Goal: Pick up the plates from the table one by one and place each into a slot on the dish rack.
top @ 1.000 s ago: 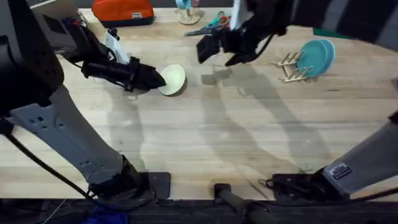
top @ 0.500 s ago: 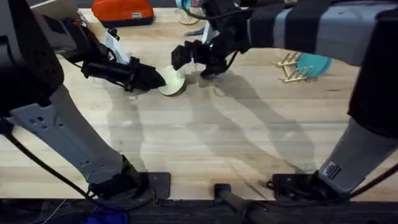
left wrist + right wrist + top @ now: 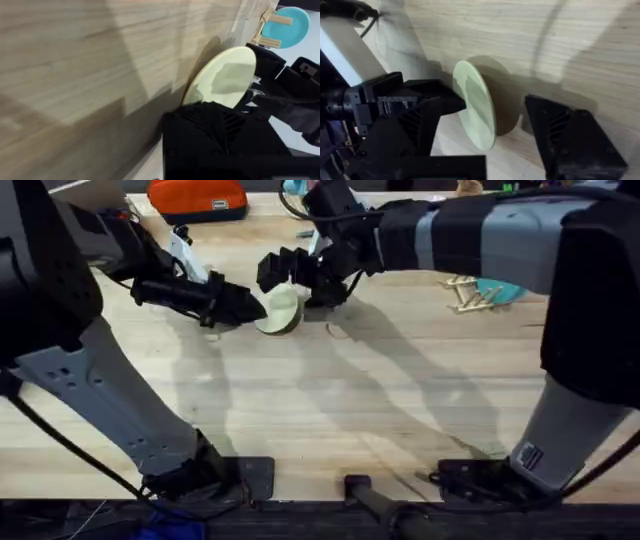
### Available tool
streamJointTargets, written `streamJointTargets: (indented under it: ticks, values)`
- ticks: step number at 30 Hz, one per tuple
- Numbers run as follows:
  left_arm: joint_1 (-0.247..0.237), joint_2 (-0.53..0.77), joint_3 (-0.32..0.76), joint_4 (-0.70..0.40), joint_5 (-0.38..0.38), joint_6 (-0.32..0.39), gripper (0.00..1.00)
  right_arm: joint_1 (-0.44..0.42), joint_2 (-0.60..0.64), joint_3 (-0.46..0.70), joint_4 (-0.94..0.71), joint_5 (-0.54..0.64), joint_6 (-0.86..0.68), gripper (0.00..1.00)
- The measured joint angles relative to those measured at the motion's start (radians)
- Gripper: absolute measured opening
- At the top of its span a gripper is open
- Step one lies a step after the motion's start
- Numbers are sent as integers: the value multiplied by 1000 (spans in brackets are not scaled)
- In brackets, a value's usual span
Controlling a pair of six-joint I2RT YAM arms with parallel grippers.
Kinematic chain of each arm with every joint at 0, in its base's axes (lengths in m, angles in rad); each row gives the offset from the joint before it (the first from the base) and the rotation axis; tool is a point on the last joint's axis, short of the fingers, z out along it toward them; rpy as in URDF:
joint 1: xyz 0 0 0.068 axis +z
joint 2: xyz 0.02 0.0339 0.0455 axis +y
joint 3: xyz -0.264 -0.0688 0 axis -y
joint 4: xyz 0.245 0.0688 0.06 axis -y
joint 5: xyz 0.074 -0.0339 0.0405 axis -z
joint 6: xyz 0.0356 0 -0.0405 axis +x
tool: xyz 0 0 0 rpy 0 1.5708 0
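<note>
Light wood-plank desk (image 3: 330, 410): left hand (image 3: 252, 308) pinches upright pale cream-green round plastic plate (image 3: 283, 308) near far edge; right hand (image 3: 300, 275), spread, straddles its rim, nearer small wooden dish rack (image 3: 470, 290).

The pale cream-green plate (image 3: 283, 309) stands tilted on its edge on the light wood-plank table (image 3: 330, 410), toward the far side and left of centre. Well apart to the right, a teal-blue plate (image 3: 290, 26) stands upright in the small dowel dish rack (image 3: 470, 292) near the table's far edge
</note>
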Motion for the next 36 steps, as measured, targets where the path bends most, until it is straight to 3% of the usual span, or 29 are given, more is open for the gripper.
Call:
streamJointTargets:
  ticks: [4,8,11,19,36]
  values:
    - [0,0,0,0,0,0,43,8,0,0,-1,3,10,949]
    - [0,0,0,0,0,0,41,26,2,0,-4,-5,17,832]
    - [0,0,0,0,0,0,41,36,6,0,-6,-6,21,672]
    - [3,0,0,2,4,-3,41,26,13,0,-7,-23,29,68]
    - [13,0,0,1,18,19,41,20,7,6,-2,-69,67,27]
